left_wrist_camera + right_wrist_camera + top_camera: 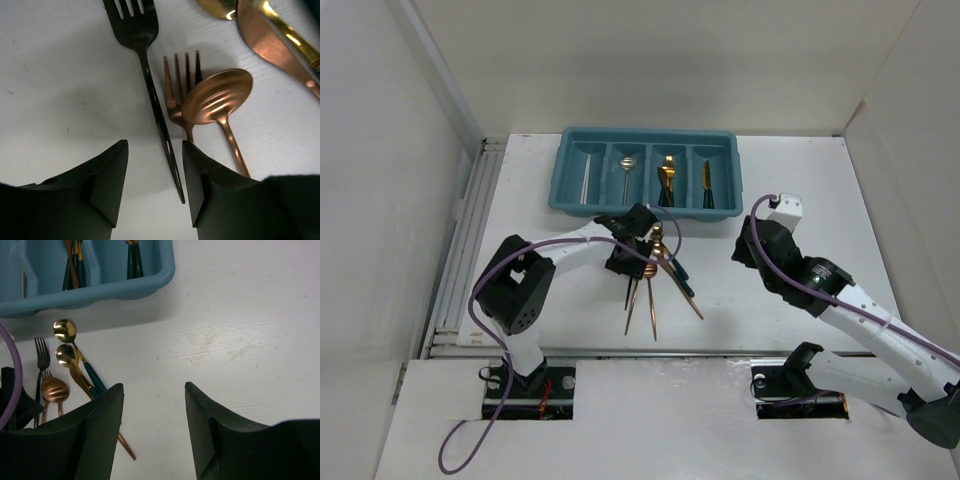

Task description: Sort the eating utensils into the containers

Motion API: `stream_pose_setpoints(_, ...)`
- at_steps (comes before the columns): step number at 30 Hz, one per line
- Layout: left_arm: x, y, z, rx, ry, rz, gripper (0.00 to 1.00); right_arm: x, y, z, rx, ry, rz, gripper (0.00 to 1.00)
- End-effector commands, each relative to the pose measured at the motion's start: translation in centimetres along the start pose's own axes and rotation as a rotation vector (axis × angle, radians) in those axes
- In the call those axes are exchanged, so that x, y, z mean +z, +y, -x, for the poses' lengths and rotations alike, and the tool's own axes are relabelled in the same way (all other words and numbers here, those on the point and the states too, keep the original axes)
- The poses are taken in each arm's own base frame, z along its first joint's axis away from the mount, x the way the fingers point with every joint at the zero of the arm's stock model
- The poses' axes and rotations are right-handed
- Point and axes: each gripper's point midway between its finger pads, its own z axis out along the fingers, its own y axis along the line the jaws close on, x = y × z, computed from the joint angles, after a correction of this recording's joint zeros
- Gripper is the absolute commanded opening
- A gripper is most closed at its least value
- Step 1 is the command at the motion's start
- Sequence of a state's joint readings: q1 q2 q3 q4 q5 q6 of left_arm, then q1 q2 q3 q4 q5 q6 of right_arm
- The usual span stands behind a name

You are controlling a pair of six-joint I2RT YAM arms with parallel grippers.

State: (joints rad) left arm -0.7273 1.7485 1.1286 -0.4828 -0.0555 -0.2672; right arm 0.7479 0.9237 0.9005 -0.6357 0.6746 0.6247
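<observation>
The teal tray (pixel 645 207) lies at the back, holding white chopsticks (pixel 585 180), a silver spoon (pixel 627 165), gold forks (pixel 667 180) and knives, one kind per compartment. Loose utensils (pixel 660 275) lie in a fan in front of it. My left gripper (pixel 638 262) is open and low over them. In its wrist view the black fork (pixel 150 95) lies on the table with its handle end between the fingers (pixel 155 150), close to the right finger. A copper fork (pixel 181 85), copper spoon (pixel 217 97) and copper knife (pixel 272 42) lie beside it. My right gripper (pixel 745 248) is open and empty (pixel 154 387).
The right wrist view shows the tray's near right corner (pixel 150 280) and two gold spoons with teal handles (pixel 65 342) left of my fingers. White walls enclose the table on three sides. A metal rail (pixel 460 250) runs along the left edge.
</observation>
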Motion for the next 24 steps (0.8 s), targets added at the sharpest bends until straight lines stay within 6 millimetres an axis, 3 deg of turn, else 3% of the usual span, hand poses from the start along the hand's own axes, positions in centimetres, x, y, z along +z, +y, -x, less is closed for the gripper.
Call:
stream_pose_setpoints(1, 0.8, 0.3, -1.0, -0.008, 0.062, -0.002, 0.45, -1.1, -0.4, 1.7, 0.022, -0.043, 0.001, 0.57)
stream_pose_setpoints(11, 2.5, 1.1, -2.0, -0.021, 0.122, 0.037, 0.34, -1.4, -1.0, 1.8, 0.033, -0.057, -0.015, 0.57)
stream_pose_setpoints(15, 3.3, 0.4, -2.1, 0.010, 0.152, 0.001, 0.32, -1.2, -0.8, 2.2, 0.032, -0.062, -0.024, 0.57)
stream_pose_setpoints(19, 3.9, 1.3, -2.6, -0.005, 0.176, 0.038, 0.17, -0.9, -0.5, 2.0, -0.018, -0.046, -0.023, 0.56)
stream_pose_setpoints(20, 3.9, 1.6, -2.5, -0.016, 0.176, 0.040, 0.09, -0.9, -0.4, 1.9, -0.018, -0.040, -0.016, 0.56)
stream_pose_setpoints(24, 3.9, 2.1, -3.1, -0.033, 0.188, 0.047, 0.00, -0.8, 0.3, 2.4, -0.039, -0.036, -0.008, 0.55)
